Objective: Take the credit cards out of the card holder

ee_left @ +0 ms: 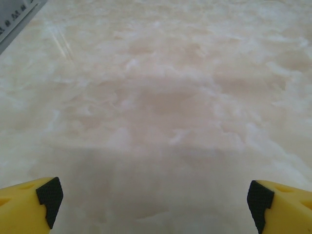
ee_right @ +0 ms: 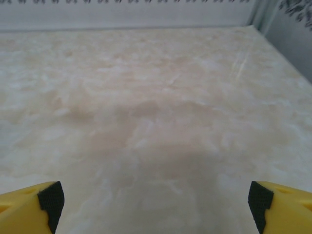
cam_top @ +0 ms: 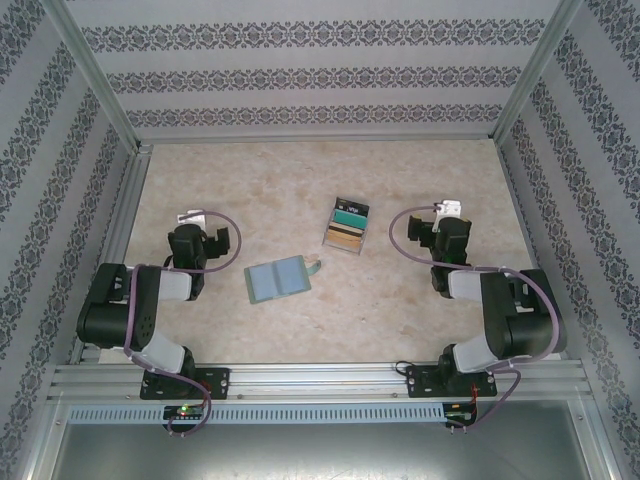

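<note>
A booklet lies spread open on the table, pale blue-grey inside facing up, between the two arms. The credit cards [cam_top: 347, 223] lie in a staggered pile of black, teal and tan, in the card holder, up and to the right of the booklet. My left gripper [cam_top: 210, 228] hovers left of the holder, open and holding nothing. My right gripper [cam_top: 432, 218] is to the right of the cards, also open. In the wrist views the left gripper [ee_left: 155, 195] and right gripper [ee_right: 155, 197] have their yellow fingers spread wide over bare table.
The marbled beige tabletop [cam_top: 300, 180] is fenced by patterned walls with metal frame posts. A metal rail [cam_top: 320, 380] runs along the near edge under both arm bases. The back wall [ee_right: 126, 14] stands ahead of the right gripper.
</note>
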`<move>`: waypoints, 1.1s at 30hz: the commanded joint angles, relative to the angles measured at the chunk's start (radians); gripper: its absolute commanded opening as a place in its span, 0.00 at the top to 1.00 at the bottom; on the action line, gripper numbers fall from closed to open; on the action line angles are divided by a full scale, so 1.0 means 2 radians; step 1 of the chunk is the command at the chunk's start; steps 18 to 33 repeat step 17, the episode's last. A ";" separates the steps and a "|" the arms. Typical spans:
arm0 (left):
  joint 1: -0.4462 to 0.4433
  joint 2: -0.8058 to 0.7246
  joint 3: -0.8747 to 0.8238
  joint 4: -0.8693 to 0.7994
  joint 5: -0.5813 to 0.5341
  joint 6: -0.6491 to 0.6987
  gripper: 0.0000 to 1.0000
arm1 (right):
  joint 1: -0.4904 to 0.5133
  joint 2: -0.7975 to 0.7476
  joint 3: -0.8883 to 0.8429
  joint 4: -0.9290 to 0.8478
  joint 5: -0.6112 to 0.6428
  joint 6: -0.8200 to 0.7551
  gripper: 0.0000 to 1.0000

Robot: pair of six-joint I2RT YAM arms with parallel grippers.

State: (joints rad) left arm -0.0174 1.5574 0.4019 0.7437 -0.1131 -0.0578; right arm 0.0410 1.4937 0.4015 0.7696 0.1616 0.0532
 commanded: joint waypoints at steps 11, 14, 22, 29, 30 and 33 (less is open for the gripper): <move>0.004 0.001 0.003 0.048 0.030 0.020 0.01 | -0.005 0.005 -0.008 0.058 -0.034 -0.011 0.02; 0.004 0.001 0.004 0.046 0.032 0.020 0.01 | -0.006 0.004 -0.008 0.058 -0.034 -0.011 0.02; 0.004 0.001 0.003 0.048 0.032 0.020 0.01 | -0.008 0.005 -0.008 0.056 -0.061 -0.017 0.02; 0.004 0.001 0.003 0.048 0.032 0.020 0.01 | -0.008 0.005 -0.008 0.056 -0.061 -0.017 0.02; 0.004 0.001 0.003 0.048 0.032 0.020 0.01 | -0.008 0.005 -0.008 0.056 -0.061 -0.017 0.02; 0.004 0.001 0.003 0.048 0.032 0.020 0.01 | -0.008 0.005 -0.008 0.056 -0.061 -0.017 0.02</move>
